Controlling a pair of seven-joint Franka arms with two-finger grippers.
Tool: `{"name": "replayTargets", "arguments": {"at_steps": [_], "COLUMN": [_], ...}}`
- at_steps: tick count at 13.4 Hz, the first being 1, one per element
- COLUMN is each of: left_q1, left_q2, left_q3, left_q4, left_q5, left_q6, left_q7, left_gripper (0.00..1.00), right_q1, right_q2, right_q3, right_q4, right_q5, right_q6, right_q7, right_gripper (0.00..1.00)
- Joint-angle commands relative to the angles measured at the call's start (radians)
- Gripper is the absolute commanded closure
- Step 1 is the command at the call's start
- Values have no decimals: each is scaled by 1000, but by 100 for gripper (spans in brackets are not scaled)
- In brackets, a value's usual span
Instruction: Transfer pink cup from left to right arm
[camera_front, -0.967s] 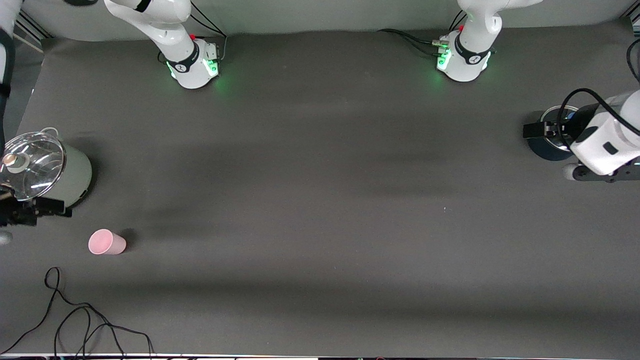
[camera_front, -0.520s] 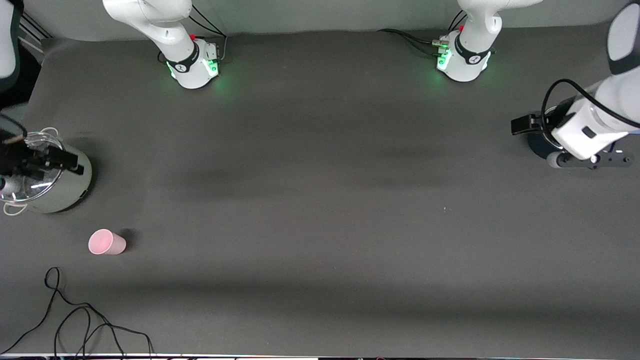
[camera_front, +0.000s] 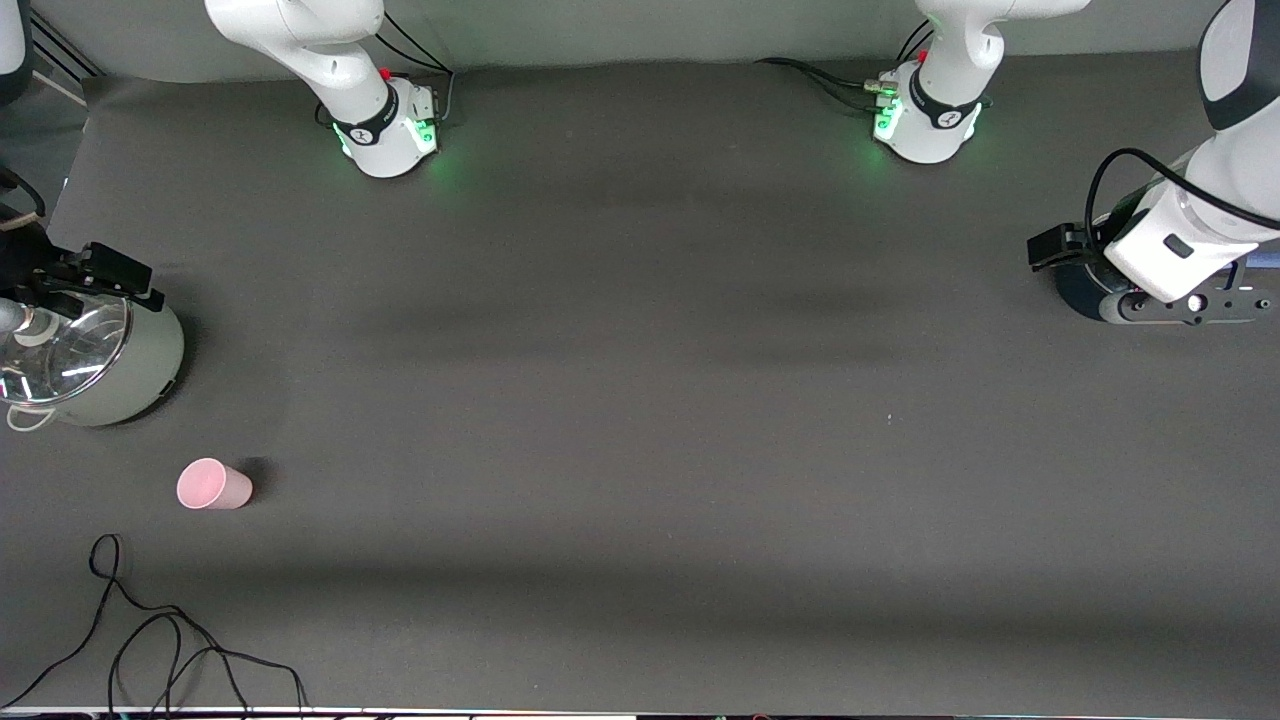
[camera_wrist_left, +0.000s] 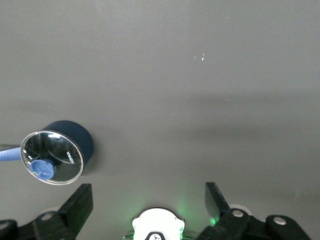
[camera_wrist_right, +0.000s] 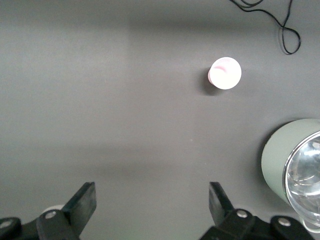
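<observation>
The pink cup (camera_front: 213, 485) stands upright on the grey table toward the right arm's end, nearer to the front camera than the pale green pot (camera_front: 140, 360). In the right wrist view the pink cup (camera_wrist_right: 225, 73) shows from above, apart from my right gripper (camera_wrist_right: 152, 200). My right gripper (camera_front: 125, 280) hangs open and empty over the pot's rim. My left gripper (camera_front: 1048, 250) hangs open and empty over the dark blue saucepan (camera_front: 1080, 292) at the left arm's end. The left wrist view shows the left gripper (camera_wrist_left: 148, 200) above bare table beside that saucepan (camera_wrist_left: 59, 152).
The pale green pot (camera_wrist_right: 282, 162) carries a glass lid (camera_front: 55, 350). The saucepan has a glass lid (camera_wrist_left: 52, 157) with a blue knob. A loose black cable (camera_front: 150, 640) lies near the table's front edge, nearer to the front camera than the cup.
My right gripper has moved from the camera side of the green pot across it to its farther rim. The pot and lid have not moved. My left gripper has drifted slightly over the saucepan. The cup has not moved.
</observation>
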Motion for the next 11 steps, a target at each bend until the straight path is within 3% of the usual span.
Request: {"name": "replayTargets", "arguments": {"at_steps": [1, 5, 11], "left_q1": [0, -61, -55], "left_q2": [-29, -46, -42], "left_q3": [15, 76, 76], "left_q4": [-31, -51, -51], "left_q5": [17, 17, 17], "left_q6": [30, 44, 49], "left_q7": [45, 48, 48], "left_gripper": [0, 0, 0], "right_q1": [-3, -24, -29], "right_q2": [22, 50, 47], "right_q3": [20, 61, 61], "right_q4": [62, 121, 112], "right_q5": [-32, -32, -32], "right_q6": [-33, -72, -95], "right_q7": [58, 117, 150], "right_gripper": [0, 0, 0]}}
